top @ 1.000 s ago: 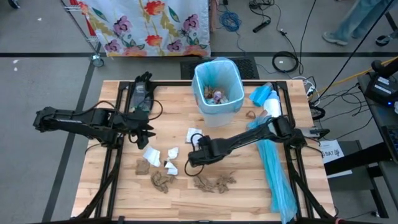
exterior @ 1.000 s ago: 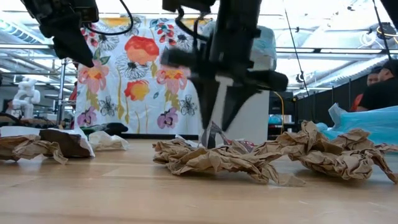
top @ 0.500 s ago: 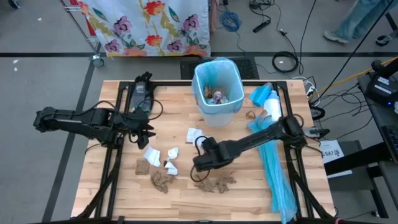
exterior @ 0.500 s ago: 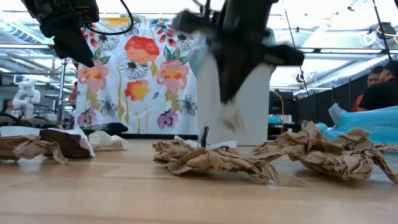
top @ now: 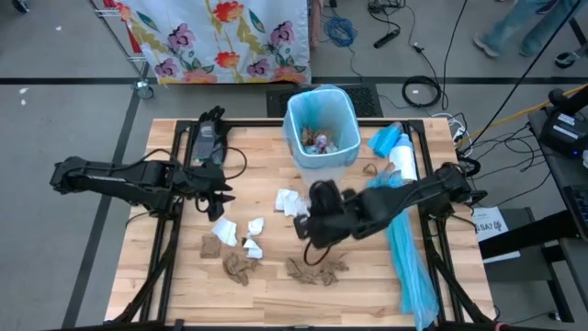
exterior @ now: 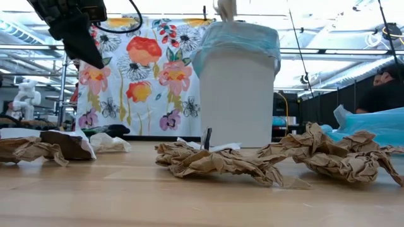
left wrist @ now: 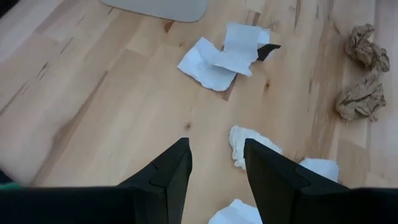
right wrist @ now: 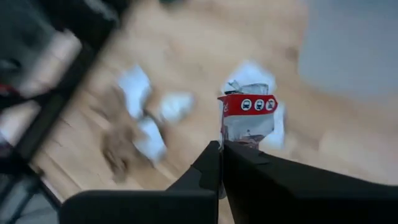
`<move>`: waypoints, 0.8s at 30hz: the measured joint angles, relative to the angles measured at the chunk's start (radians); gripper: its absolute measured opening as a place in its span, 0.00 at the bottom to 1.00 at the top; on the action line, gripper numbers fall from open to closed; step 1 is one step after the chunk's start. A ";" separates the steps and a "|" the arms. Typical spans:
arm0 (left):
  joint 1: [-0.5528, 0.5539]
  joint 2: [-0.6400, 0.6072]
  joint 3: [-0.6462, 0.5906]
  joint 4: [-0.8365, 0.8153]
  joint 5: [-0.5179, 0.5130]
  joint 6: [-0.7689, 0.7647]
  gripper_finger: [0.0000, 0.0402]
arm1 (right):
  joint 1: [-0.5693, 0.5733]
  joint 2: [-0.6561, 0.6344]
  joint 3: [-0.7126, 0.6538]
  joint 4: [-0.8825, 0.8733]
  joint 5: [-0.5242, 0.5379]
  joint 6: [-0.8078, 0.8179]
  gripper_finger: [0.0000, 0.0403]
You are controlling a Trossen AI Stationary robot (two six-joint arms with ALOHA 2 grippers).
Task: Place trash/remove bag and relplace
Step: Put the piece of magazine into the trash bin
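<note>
High view: the right claw (top: 317, 198) hangs above the bench (top: 184, 285), between the bin (top: 322, 133) and the brown paper scraps (top: 317, 268); its arm reaches in from the right. The left claw (top: 220, 191) hovers over white tissue scraps (top: 225, 230).

Left wrist view: fingers (left wrist: 171, 171) stand spread above tissue.

Right wrist view: fingers (right wrist: 214, 165) pinch a crumpled red-and-white wrapper (right wrist: 247, 118).

Right gripper (right wrist: 221, 152) jaws closed, left gripper (left wrist: 216, 163) jaws parted
</note>
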 joint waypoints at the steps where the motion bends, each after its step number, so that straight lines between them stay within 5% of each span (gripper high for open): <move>1: 0.000 0.006 0.000 0.006 -0.001 0.000 0.38 | -0.007 -0.002 0.039 -0.007 0.039 -0.029 0.00; 9: 0.000 0.031 0.000 0.031 -0.011 0.024 0.38 | -0.156 -0.004 0.226 -0.034 0.167 -0.321 0.00; 18: 0.000 0.033 0.000 0.030 -0.011 0.018 0.38 | -0.408 -0.003 0.235 -0.019 0.152 -0.574 0.02; 24: 0.000 0.033 0.000 0.028 -0.011 0.017 0.38 | -0.495 -0.002 0.235 -0.027 0.034 -0.608 0.17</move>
